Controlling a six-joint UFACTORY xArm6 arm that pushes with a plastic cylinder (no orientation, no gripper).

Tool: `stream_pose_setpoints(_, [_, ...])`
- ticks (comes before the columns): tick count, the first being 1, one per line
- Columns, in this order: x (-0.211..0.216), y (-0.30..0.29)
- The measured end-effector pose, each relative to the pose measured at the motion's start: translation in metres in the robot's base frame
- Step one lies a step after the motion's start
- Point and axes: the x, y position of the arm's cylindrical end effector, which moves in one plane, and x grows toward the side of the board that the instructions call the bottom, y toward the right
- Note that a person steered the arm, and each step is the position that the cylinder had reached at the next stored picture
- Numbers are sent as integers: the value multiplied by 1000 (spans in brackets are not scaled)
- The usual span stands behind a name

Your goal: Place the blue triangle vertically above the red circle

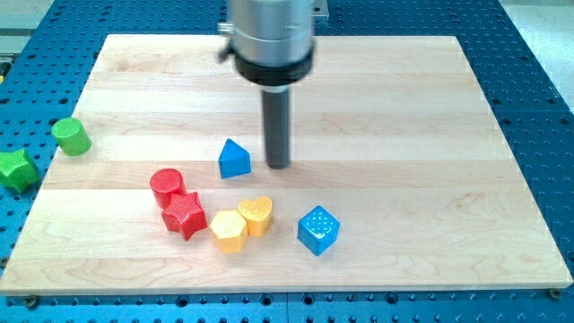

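The blue triangle (234, 159) stands on the wooden board, up and to the right of the red circle (166, 185). My tip (279, 166) rests on the board just to the right of the blue triangle, a small gap apart. The red circle is a short cylinder at the view's lower left, touching the red star (184, 215) below it.
A yellow hexagon (229, 231) and a yellow heart (256, 215) sit together right of the red star. A blue cube (317, 230) lies further right. A green cylinder (71, 136) sits at the board's left edge (54, 161), a green star (15, 169) off the board.
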Motion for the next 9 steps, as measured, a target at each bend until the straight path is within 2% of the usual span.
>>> stream_pose_setpoints(1, [18,-69])
stream_pose_setpoints(2, [-5,-109])
stream_pose_setpoints(3, [-11,-139])
stream_pose_setpoints(5, [37,-306])
stream_pose_setpoints(6, [26,-304])
stream_pose_setpoints(7, [-4,-254])
stream_pose_setpoints(8, [-33,-169])
stream_pose_setpoints(9, [-39,-87])
